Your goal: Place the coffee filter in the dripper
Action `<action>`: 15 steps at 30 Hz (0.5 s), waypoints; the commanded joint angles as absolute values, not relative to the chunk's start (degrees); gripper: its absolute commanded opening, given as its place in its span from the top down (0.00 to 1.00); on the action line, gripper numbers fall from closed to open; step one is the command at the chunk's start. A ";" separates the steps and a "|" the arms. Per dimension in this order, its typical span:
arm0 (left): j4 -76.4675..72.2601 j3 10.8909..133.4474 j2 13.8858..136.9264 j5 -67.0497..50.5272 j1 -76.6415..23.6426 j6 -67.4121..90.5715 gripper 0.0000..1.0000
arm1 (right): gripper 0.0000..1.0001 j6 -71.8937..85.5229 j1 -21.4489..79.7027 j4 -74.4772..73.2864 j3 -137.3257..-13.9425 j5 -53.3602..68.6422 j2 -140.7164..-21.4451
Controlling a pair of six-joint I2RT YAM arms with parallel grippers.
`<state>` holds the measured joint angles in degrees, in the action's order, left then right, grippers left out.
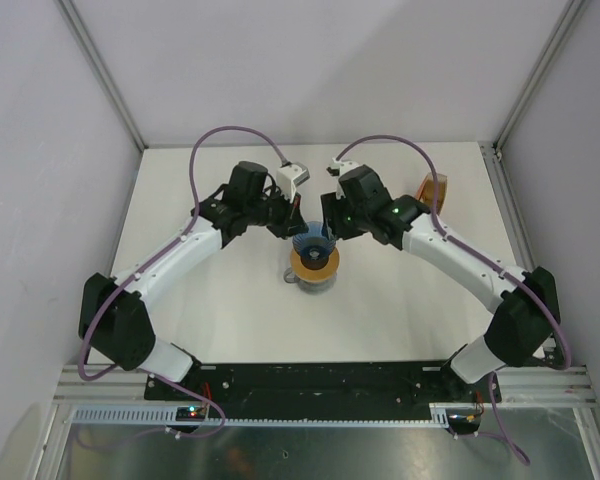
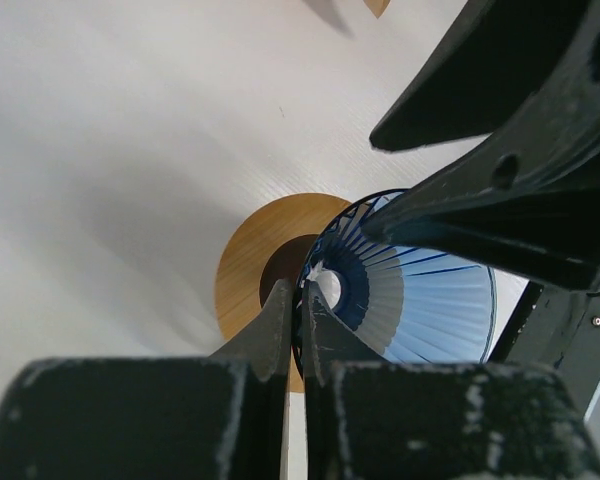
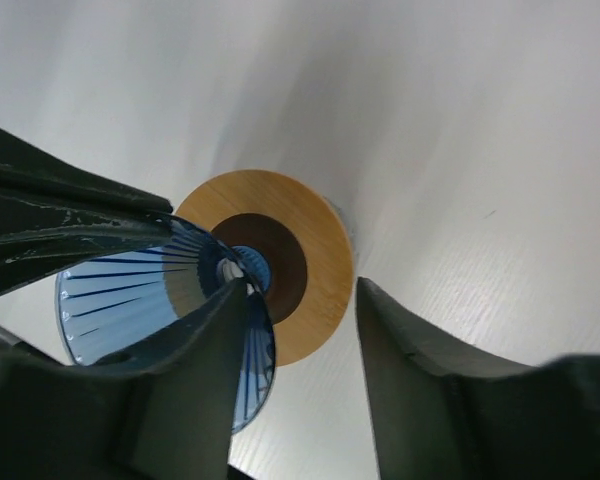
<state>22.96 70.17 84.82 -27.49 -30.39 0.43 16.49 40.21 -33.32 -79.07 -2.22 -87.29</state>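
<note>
The coffee filter, a translucent blue ribbed cone, hangs tilted just above the flat brown ring (image 1: 315, 263) on the glass jug (image 1: 298, 279). My left gripper (image 1: 293, 228) is shut on the coffee filter's rim; in the left wrist view its fingertips (image 2: 302, 305) pinch the rim of the coffee filter. My right gripper (image 1: 330, 227) is open; in the right wrist view (image 3: 298, 305) one finger (image 3: 225, 340) lies against the coffee filter and the other stands apart over the table. A single coffee filter shows.
A thick orange-brown stack of filters (image 1: 432, 189) stands at the back right, behind the right arm. The brown ring also shows in the left wrist view (image 2: 242, 270) and the right wrist view (image 3: 325, 250). White walls close in the table's back and sides.
</note>
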 commanded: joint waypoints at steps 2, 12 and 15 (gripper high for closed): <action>25.44 68.04 84.88 -25.82 -30.76 -2.69 1.00 | 0.60 16.54 41.26 -33.60 -79.37 -1.75 -88.47; 25.75 67.15 85.76 -25.84 -30.70 -3.60 1.00 | 0.99 18.97 39.16 -33.97 -79.59 2.94 -90.33; 26.32 66.95 86.15 -25.80 -30.63 -3.95 1.00 | 1.00 19.14 38.56 -35.23 -79.65 3.65 -90.96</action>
